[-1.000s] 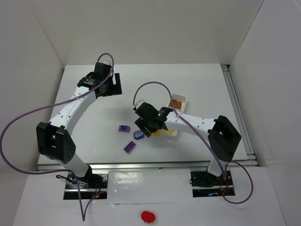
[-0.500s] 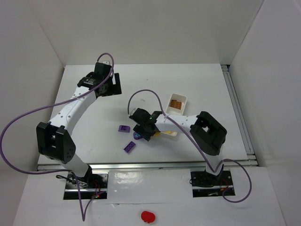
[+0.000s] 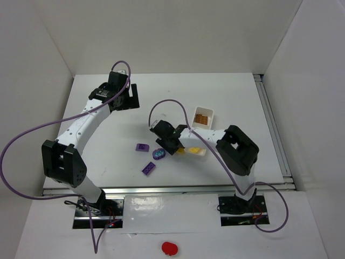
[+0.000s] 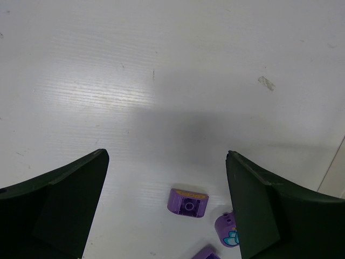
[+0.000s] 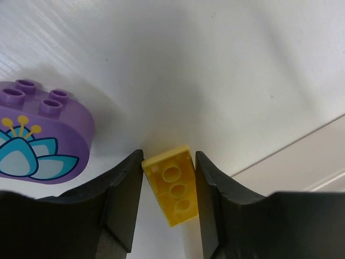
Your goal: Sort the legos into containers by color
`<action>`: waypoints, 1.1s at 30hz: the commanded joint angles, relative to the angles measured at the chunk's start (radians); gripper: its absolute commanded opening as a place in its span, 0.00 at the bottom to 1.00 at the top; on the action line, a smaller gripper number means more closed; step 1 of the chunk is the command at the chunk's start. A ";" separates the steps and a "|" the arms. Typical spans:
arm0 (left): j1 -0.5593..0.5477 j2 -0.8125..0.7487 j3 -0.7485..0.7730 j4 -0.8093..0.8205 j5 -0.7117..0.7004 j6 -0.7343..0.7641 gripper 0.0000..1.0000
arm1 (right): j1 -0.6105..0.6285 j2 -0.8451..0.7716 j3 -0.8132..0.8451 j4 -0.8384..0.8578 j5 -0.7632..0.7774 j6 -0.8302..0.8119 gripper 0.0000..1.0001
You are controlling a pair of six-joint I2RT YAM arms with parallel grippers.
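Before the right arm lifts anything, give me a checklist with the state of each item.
1. yellow brick between the fingers of the right hand: ok.
2. Grip closed firmly: cannot tell; the brick lies skewed in the gap.
3. rounded purple piece clear of the fingers: ok, it lies apart.
4. white tray close by: ok, just beside that hand.
5. Room in the tray's near compartment: cannot tell; the right arm crosses over the tray.
6. left hand open and far from the brick: ok.

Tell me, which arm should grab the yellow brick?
Right. The right end effector straddles the yellow brick, beside the white tray. The left end effector hangs open, far from it.
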 commanded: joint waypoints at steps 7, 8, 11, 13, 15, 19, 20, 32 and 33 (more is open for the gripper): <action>0.000 -0.017 0.020 0.003 0.000 0.010 1.00 | -0.006 -0.100 0.100 0.050 -0.008 0.031 0.33; 0.000 -0.017 0.020 0.003 0.000 0.010 1.00 | -0.006 -0.137 0.100 0.060 -0.008 0.040 0.33; 0.000 -0.008 0.030 0.003 0.000 0.010 1.00 | -0.006 -0.180 0.111 0.069 0.035 0.053 0.32; 0.000 -0.008 0.030 0.003 0.000 0.010 1.00 | -0.006 -0.220 0.120 0.069 0.085 0.076 0.32; 0.000 -0.008 0.030 0.003 0.000 0.010 1.00 | -0.006 -0.269 0.108 0.055 0.128 0.111 0.32; 0.000 -0.008 0.039 0.003 0.000 0.010 1.00 | -0.006 -0.365 0.037 0.014 0.229 0.182 0.32; 0.000 0.002 0.039 0.003 0.009 0.010 1.00 | -0.006 -0.381 0.004 -0.001 0.242 0.195 0.32; 0.000 0.021 0.039 0.012 0.054 0.001 1.00 | -0.046 -0.439 -0.147 -0.046 0.291 0.341 0.32; 0.000 0.021 0.039 0.012 0.054 0.001 1.00 | -0.046 -0.439 -0.158 -0.046 0.291 0.341 0.32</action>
